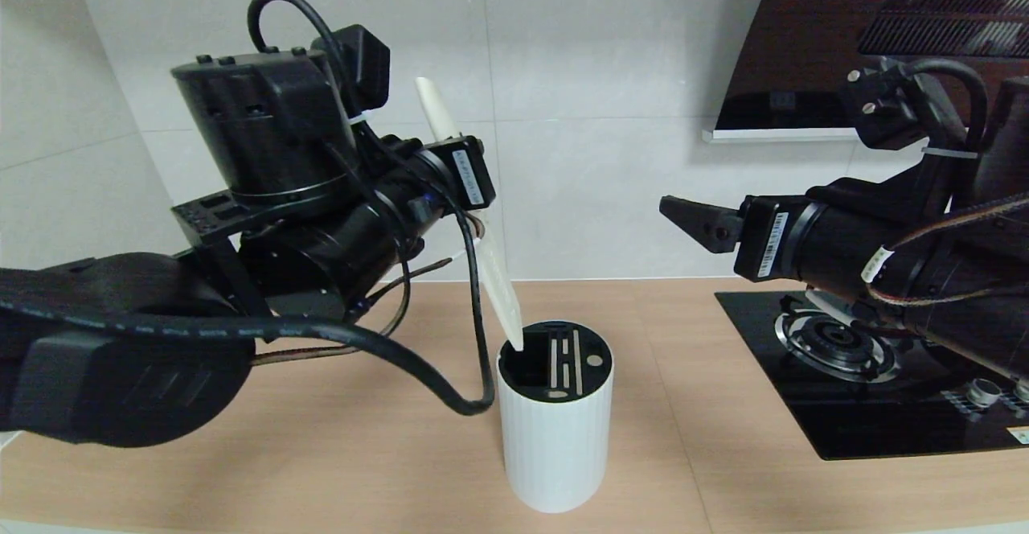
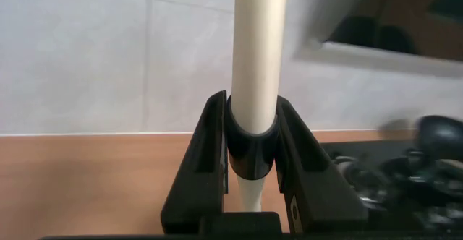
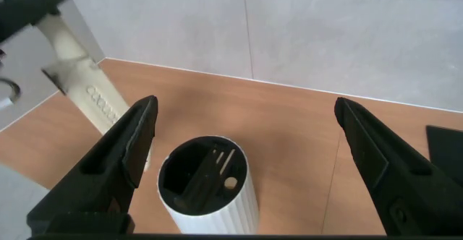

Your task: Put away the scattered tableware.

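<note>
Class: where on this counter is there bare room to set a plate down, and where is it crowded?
Free: counter between white holder and stove, and left of the holder. Crowded: over the holder, where the left gripper holds a cream knife.

Holder (image 1: 555,437) looks like ribbed matt white plastic with a black top. Knife (image 1: 497,285) is smooth cream, ceramic-ish. Counter (image 1: 321,453) is light matt wood-look, stove (image 1: 792,393) glossy black glass.

Bg: light wood counter (image 1: 321,470), pale grey large-tile wall (image 1: 611,75) behind. Black glass gas hob (image 1: 836,421) set in counter, right side, w/ burner (image 1: 836,343) + knobs (image 1: 982,392). Dark angled hood (image 1: 812,43) above hob. Even, soft light.
</note>
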`<state>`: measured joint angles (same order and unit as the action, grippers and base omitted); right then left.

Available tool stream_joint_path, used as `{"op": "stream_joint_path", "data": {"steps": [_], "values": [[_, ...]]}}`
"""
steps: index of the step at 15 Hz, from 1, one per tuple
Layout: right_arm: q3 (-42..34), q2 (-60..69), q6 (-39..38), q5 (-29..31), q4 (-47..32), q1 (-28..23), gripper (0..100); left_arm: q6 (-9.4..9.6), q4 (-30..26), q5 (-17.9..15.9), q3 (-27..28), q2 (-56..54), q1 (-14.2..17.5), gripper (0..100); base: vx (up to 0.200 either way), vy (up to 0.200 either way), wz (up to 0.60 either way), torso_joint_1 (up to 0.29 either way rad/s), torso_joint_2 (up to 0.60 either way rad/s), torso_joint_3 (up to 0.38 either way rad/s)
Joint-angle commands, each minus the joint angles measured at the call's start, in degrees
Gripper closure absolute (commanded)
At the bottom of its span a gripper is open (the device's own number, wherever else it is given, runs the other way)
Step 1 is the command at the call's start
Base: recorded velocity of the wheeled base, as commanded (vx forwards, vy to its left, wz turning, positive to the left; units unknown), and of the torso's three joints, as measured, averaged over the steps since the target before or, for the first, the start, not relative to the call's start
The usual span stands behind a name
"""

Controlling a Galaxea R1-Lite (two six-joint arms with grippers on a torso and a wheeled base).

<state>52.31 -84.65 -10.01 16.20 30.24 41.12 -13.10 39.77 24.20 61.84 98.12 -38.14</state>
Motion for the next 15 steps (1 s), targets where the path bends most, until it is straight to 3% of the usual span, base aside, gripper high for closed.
{"op": "stream_joint_path", "data": {"steps": [1, 3, 6, 7, 15], "values": [[-0.01, -0.25, -0.01, 0.06, 0.08, -0.16, 0, 2.56, 1.45, 2.7, -1.11, 2.69, -2.37, 100, 0.0, 0.0, 0.0, 0.0, 0.0, 0.0], [-0.01, -0.51, -0.01, 0.06, -0.01, -0.16, 0, 4.67, 6.11, 4.1, -1.81, 4.8, -3.16, 100, 0.0, 0.0, 0.0, 0.0, 0.0, 0.0], [-0.01, -1.57, -0.01, 0.06, 0.08, -0.07, 0, 10.2, 13.94, 8.67, -2.52, 10.51, -3.34, 100, 0.0, 0.0, 0.0, 0.0, 0.0, 0.0], [-0.01, -1.66, -0.01, 0.06, 0.08, -0.07, 0, 10.82, 15.96, 9.02, -2.6, 11.57, -3.43, 100, 0.0, 0.0, 0.0, 0.0, 0.0, 0.0], [-0.1, -2.36, -0.01, 0.06, 0.08, -0.07, 0, 10.38, 17.45, 9.2, -2.52, 16.4, -4.83, 100, 0.0, 0.0, 0.0, 0.0, 0.0, 0.0]]}}
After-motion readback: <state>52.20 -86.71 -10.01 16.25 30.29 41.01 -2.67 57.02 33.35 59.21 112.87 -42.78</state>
